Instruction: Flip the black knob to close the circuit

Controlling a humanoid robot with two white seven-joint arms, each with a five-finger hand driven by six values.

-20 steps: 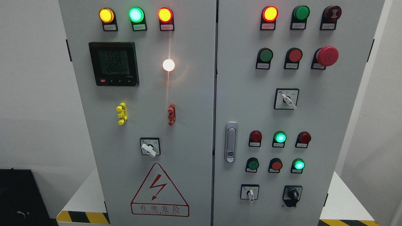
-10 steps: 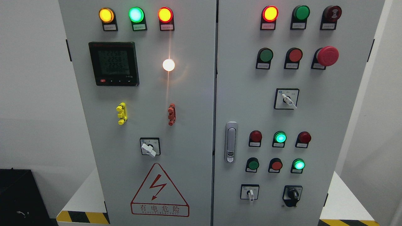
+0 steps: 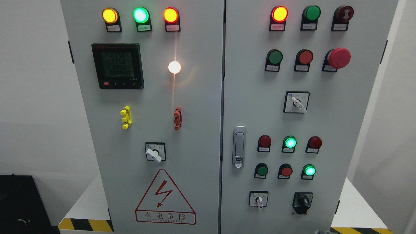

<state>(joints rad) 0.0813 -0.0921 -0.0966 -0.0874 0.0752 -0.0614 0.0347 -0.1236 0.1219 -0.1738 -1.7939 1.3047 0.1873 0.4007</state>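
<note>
A grey control cabinet (image 3: 195, 130) fills the view. The black knob (image 3: 303, 202) sits at the right door's lower right corner, untouched. Nothing has changed over the last second except a dark shape (image 3: 321, 231) entering at the bottom edge; neither hand is visible, so its state cannot be told.

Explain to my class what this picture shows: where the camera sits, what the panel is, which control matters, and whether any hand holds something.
The picture comes from a camera on a humanoid robot's head, facing a grey metal electrical cabinet with two doors. Neither robot hand is in view, so whether anything is held cannot be told. The doors carry round indicator lamps, push buttons, a black digital meter, a big red mushroom-shaped stop button and white-handled rotary switches. The job concerns the black rotary knob at the right door's lower right, untouched so far. A red lightning warning triangle marks the left door.
</note>
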